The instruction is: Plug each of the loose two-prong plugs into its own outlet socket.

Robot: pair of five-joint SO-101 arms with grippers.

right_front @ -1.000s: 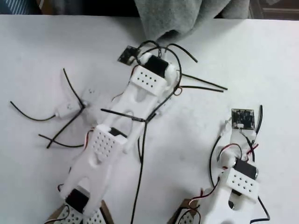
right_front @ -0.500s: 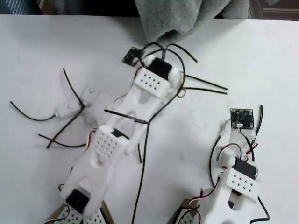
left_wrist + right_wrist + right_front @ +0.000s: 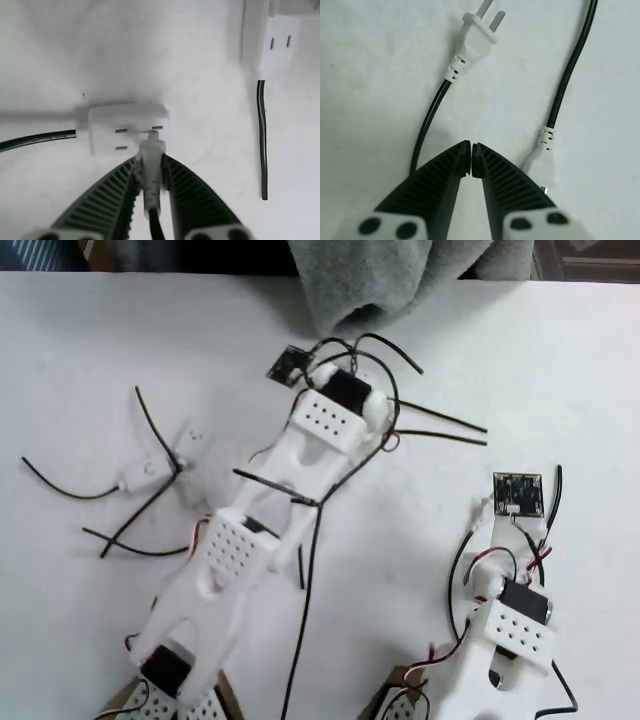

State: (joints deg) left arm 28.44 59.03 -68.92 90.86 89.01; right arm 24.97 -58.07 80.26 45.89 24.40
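while the left pincer (image 3: 151, 162) clamps a plug (image 3: 151, 149) at a socket (image 3: 120, 120), the right pincer (image 3: 470, 152) is clenched empty.

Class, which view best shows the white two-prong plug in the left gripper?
The left wrist view: the white two-prong plug is clamped in the left gripper, prongs at the white outlet socket block. The high view has that arm's wrist over it; the right wrist view faces two other plugs.

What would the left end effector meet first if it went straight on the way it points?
The socket: the left end effector holds a plug whose prongs sit right at its slots, though depth is hard to judge.
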